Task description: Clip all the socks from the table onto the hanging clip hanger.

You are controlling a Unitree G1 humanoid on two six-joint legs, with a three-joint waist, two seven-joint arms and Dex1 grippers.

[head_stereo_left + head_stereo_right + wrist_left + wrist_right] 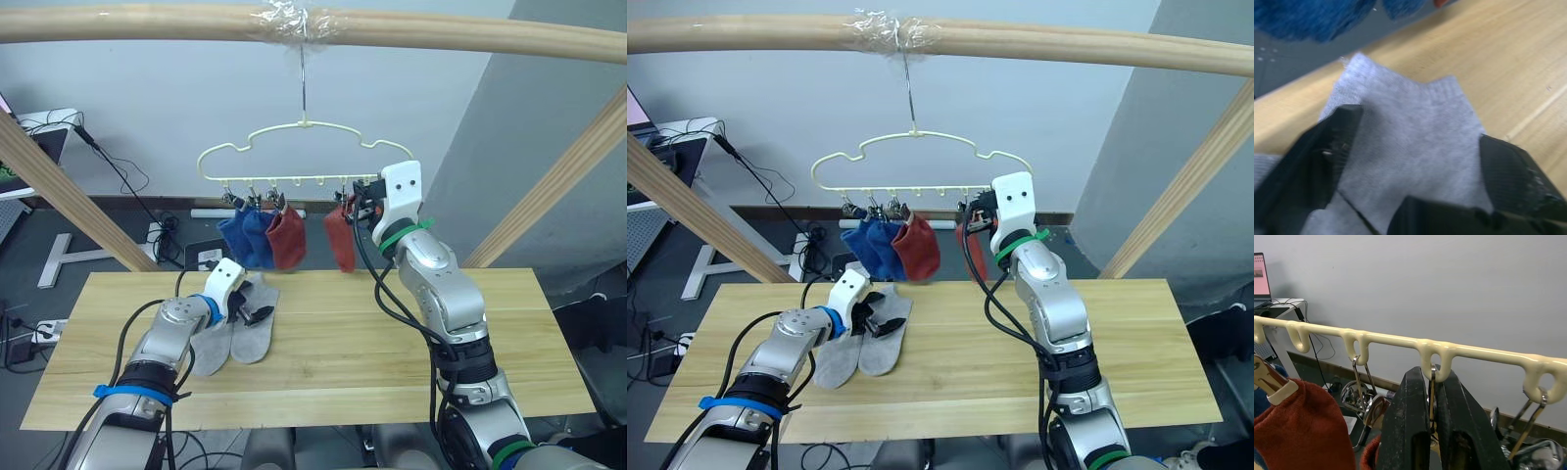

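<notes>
A: Item one, the table [411, 333]. What do I log?

B: Light wood planks, near edge cut off by my arms. Two grey socks [235, 333] lie side by side on its left part, touching; their cuff ends sit partly behind my left gripper.

A: Item two, the clip hanger [304, 157]?

B: Pale yellow wire, hooked over the wooden bar [441, 34]; the hook's top is lost under clear wrap. Two blue socks [245, 235] hang at the left of its clip row and overlap, so I can't separate their outlines. A rust red sock [287, 238] hangs just beside them. A second rust red sock [340, 237] hangs further right, partly behind my right wrist.

A: Item three, the left gripper [1415, 161]?

B: Fingers spread wide, one either side of a grey sock's cuff, down at the cloth. I can't tell whether the tips press it.

A: Item four, the right gripper [1431, 401]?

B: Fingers drawn nearly together around a silver clip [1432, 391] hanging from a hanger loop. Most of that clip is hidden between them; whether they truly squeeze it, I can't make out.
</notes>
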